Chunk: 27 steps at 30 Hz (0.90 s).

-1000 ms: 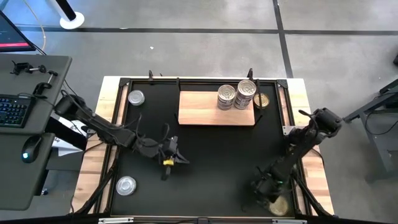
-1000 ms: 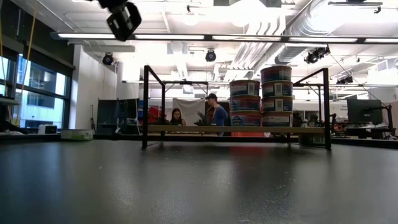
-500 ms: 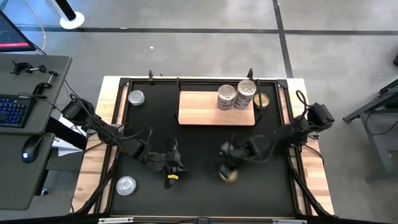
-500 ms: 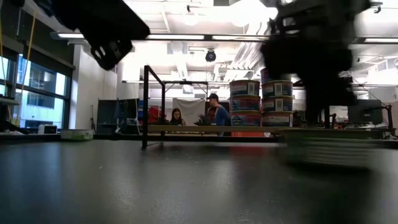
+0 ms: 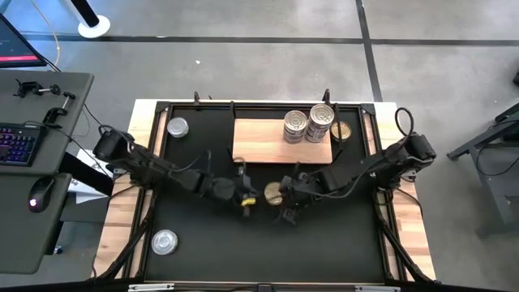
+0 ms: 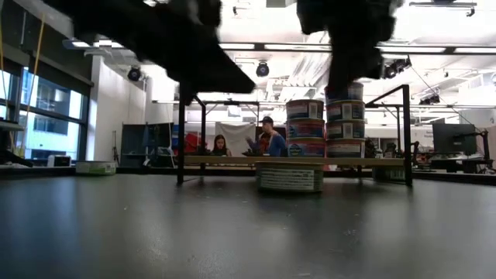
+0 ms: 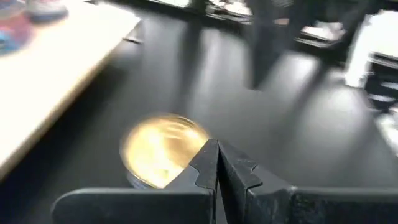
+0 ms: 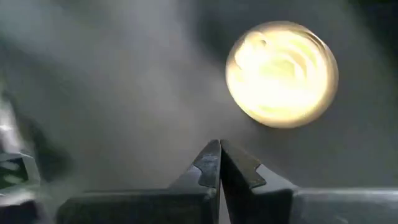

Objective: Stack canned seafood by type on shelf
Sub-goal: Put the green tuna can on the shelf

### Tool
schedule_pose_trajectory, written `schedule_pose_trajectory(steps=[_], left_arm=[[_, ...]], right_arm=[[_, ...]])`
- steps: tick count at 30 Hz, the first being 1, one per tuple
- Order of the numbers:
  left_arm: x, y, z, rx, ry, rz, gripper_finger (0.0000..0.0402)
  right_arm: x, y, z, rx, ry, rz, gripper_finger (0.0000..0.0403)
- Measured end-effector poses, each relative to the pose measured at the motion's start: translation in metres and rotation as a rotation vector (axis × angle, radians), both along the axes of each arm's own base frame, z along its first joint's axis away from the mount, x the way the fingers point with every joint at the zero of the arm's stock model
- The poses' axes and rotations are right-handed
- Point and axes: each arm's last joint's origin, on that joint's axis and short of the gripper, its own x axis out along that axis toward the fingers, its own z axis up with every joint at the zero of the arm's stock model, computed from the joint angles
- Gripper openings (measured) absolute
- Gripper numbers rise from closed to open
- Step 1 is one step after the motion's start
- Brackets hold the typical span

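Observation:
A gold-lidded can [image 5: 273, 195] stands on its base on the black mat, in front of the shelf [image 5: 259, 142]. My left gripper [image 7: 217, 149] is shut, its tips in the air, well above the can and to its left. My right gripper [image 8: 219, 149] is shut and stands off the can [image 8: 282, 73], just to its near right [image 5: 285, 212]. Two stacks of cans [image 5: 295, 126] [image 5: 321, 122] stand on the shelf's right part, seen in the low view as stacked tins [image 6: 305, 128] [image 6: 345, 120] behind the lone can [image 6: 289, 177]. My left gripper's shut fingertips [image 7: 208, 155] come slanting down from the table's left still well above the gold can. They do not touch it. The can stands upright on the mat.
Another gold can [image 5: 340, 131] stands off the shelf's right end. Two silver cans rest on the mat, at the far left [image 5: 177, 127] and the near left [image 5: 165, 241]. A black frame [image 6: 180, 132] edges the mat. People sit in the room beyond.
The gold can has gone from the mat's near right corner to its middle, with my right gripper sweeping along toward the left and far edge, turning and rising off it. My left gripper has gone right and down toward the can.

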Motion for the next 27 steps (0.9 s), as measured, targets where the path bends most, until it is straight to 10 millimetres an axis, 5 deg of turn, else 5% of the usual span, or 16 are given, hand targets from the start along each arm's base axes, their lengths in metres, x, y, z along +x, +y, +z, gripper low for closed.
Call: schedule_pose_trajectory(steps=[5, 11, 20, 27], left_arm=[[0.024, 0.02, -0.013, 0.114, 0.114, 0.004, 0.0], [0.043, 0.014, -0.033, 0.135, 0.163, -0.036, 0.0], [0.042, 0.011, -0.052, 0.055, 0.223, 0.058, 0.0], [0.04, 0.008, -0.054, 0.059, 0.246, 0.061, 0.0]], right_arm=[[-0.029, 0.031, -0.021, -0.02, 0.091, -0.064, 0.0], [-0.055, 0.052, -0.046, -0.005, 0.081, -0.287, 0.0], [-0.055, -0.004, -0.084, -0.005, 0.097, -0.669, 0.0], [-0.029, -0.035, -0.09, 0.157, -0.078, -0.651, 0.0]])
